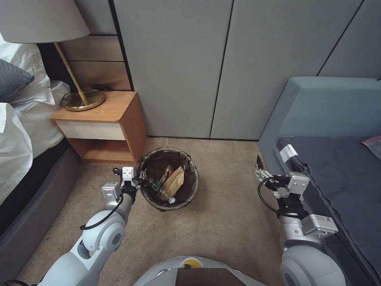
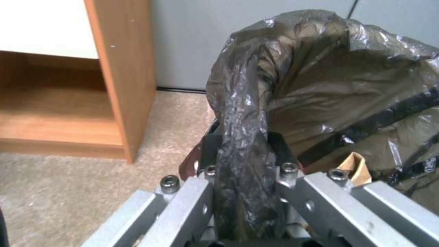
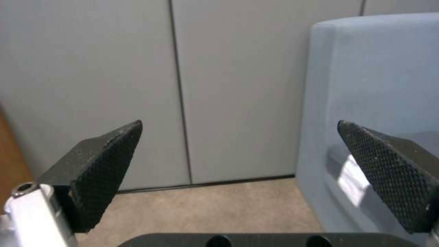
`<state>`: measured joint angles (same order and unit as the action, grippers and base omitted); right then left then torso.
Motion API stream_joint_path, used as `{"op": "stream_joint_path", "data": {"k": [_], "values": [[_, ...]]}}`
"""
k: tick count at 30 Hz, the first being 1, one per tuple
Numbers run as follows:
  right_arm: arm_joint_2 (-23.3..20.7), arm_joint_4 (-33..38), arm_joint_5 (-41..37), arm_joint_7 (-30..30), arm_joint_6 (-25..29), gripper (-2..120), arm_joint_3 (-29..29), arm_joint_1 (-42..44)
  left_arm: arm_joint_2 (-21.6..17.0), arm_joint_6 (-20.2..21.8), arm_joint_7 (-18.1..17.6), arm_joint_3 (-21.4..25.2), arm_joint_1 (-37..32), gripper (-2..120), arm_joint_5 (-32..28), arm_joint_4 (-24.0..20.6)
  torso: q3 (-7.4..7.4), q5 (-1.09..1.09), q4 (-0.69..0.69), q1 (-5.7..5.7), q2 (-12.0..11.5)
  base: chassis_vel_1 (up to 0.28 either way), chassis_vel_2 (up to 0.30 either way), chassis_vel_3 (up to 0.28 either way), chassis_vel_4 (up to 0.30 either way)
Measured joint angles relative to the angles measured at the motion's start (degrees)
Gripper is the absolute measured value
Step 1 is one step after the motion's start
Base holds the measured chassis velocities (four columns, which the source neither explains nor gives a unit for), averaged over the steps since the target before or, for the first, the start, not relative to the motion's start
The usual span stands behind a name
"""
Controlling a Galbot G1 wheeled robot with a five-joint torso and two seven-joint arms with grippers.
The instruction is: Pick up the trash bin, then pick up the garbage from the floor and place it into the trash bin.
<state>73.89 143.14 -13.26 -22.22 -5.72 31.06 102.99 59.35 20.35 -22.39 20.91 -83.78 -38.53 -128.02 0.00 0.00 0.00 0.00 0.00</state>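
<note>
Beige carpet (image 1: pixel 222 222); L pincer (image 2: pixel 242 178) clamps trash bin (image 1: pixel 168 178) rim; R pincer (image 3: pixel 238 178) wide, empty.

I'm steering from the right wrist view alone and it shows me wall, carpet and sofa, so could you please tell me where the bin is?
Observer: The bin stands on the carpet beside the nightstand, to the left of the right gripper.
Operator: Thank you. Is the left gripper on it?
Observer: Yes, the left gripper is shut on the bin's bag-covered rim, on the side nearest the nightstand.
Operator: Is there anything inside the bin?
Observer: Yes, a brown paper bag and other litter lie inside.
</note>
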Motion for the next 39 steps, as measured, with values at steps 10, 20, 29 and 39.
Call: {"op": "stream_joint_path", "data": {"k": [10,20,29,39], "values": [[-0.25,0.04,-0.15,0.23,-0.18,100,-0.70,-0.04,0.08,0.03,0.02,0.02,0.00,5,-0.08,0.00,0.00,0.00,0.00,0.00,0.00,0.036,0.040,0.045,0.040],[-0.85,0.09,-0.26,0.23,-0.34,100,-0.90,0.16,0.12,0.07,0.05,-0.08,0.01,5,-0.08,0.13,0.00,0.00,0.00,0.00,0.00,0.064,0.056,0.059,0.055],[-1.03,0.12,-0.31,0.24,-0.56,100,-1.25,0.24,-0.18,0.06,0.07,-0.03,-0.24,5,-0.17,0.12,0.00,0.00,0.00,0.00,0.00,0.057,0.060,0.055,0.054],[-0.94,0.12,-0.13,0.37,-0.68,100,-1.75,0.36,-0.20,-0.05,0.14,0.07,-0.60,5,-0.16,0.07,0.00,0.00,0.00,0.00,0.00,0.060,0.068,0.064,0.063]]}}
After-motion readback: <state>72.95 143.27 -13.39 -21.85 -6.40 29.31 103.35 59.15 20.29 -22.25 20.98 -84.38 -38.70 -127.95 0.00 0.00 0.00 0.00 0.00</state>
